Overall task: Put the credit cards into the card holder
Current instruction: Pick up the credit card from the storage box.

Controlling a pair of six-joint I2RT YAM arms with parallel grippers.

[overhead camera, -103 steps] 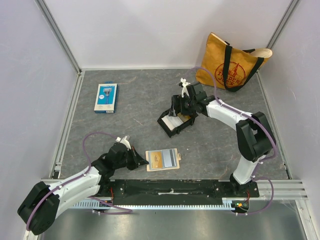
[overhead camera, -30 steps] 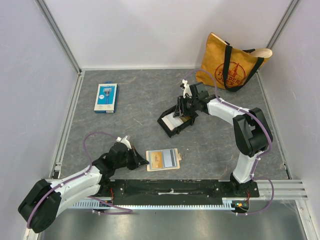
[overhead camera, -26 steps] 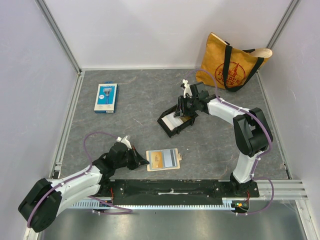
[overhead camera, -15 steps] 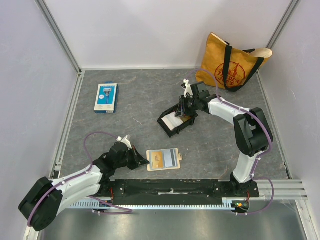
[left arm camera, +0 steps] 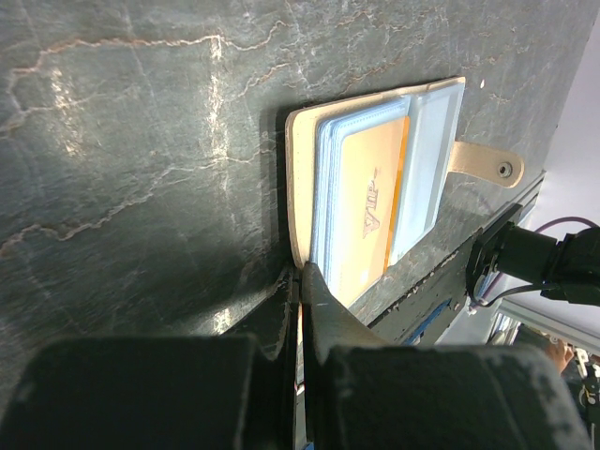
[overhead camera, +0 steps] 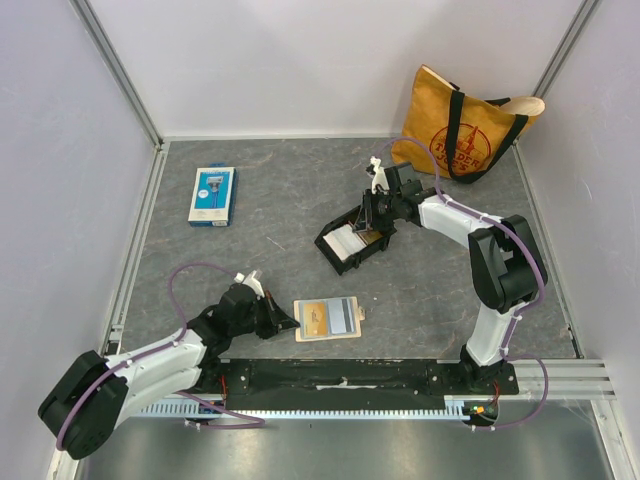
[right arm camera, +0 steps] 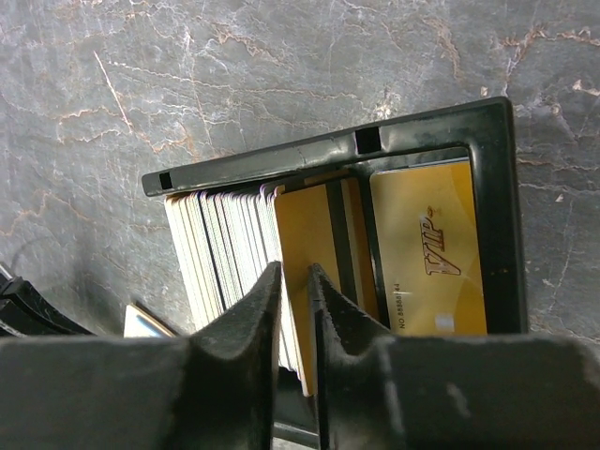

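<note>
Closing over the last second, the right end effector (right arm camera: pixel 292 281) now has its fingers nearly together on both sides of an upright gold card (right arm camera: pixel 314 234) in the black tray (right arm camera: pixel 328 150); whether they already press it cannot be told. Other credit cards (right arm camera: pixel 220 244) stand beside it. The left end effector (left arm camera: pixel 305 286) has not moved: its fingers are pressed together and its tip touches the edge of the card holder (left arm camera: pixel 300 178), which lies open near the front of the dark, stone-like table (overhead camera: pixel 260 240). A blue-and-white package (overhead camera: pixel 212 195) and a yellow tote bag (overhead camera: pixel 465 125) lie further back, and pale walls (overhead camera: pixel 300 60) surround the table.
</note>
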